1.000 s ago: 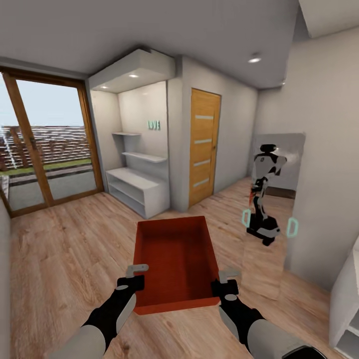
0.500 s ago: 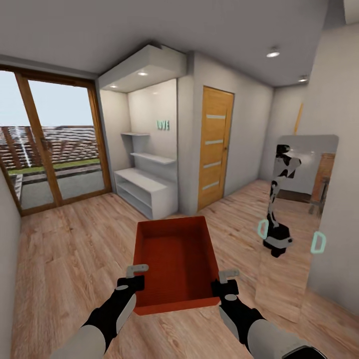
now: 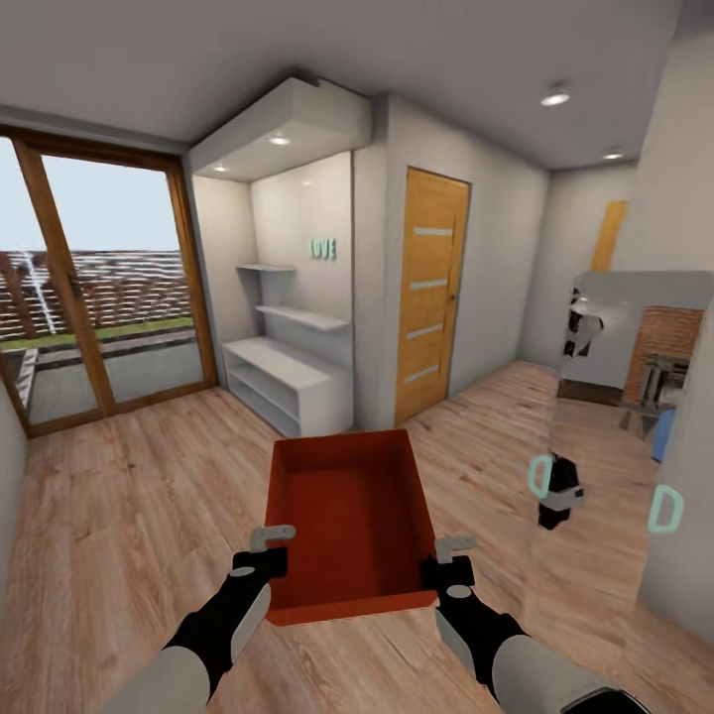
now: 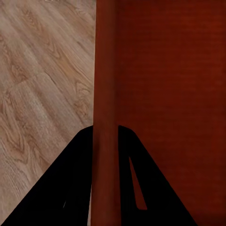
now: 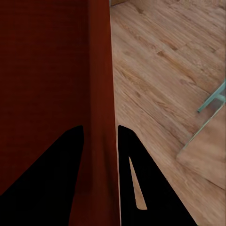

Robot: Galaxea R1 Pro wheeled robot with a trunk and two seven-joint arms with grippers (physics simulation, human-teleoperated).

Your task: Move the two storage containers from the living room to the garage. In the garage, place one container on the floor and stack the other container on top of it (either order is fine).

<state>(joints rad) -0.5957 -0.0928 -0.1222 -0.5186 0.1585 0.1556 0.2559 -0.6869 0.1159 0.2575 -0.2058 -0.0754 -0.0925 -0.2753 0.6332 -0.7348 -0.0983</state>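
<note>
Looking from my head camera, I am seeing wood-framed glass doors [image 3: 99, 288] at the far left, then a white shelving alcove [image 3: 288, 337], an orange-wood door with pale stripes [image 3: 431, 288], and a tall mirror [image 3: 615, 436] leaning at the right, all around light wood-plank flooring [image 3: 129, 496]. I am holding one orange-red storage container [image 3: 349, 521] out in front of me above that flooring, open side up, with nothing between it and the orange-wood door ahead. My left gripper [image 3: 266, 551] is clamping the container's left wall near its close corner, and my right gripper [image 3: 451, 557] is clamping the right wall opposite. The head view is giving me the whole bin and the room; the wrist views are giving me the grips instead. In the left wrist view, my left gripper [image 4: 105, 188] is straddling the rim of the container [image 4: 165, 94], one finger inside and one outside, closed narrowly on the wall. In the right wrist view, my right gripper [image 5: 100, 188] is pinching the container [image 5: 47, 70] the same way, with the mirror's pale edge [image 5: 207, 122] crossing the planks [image 5: 160, 61] beyond.
</note>
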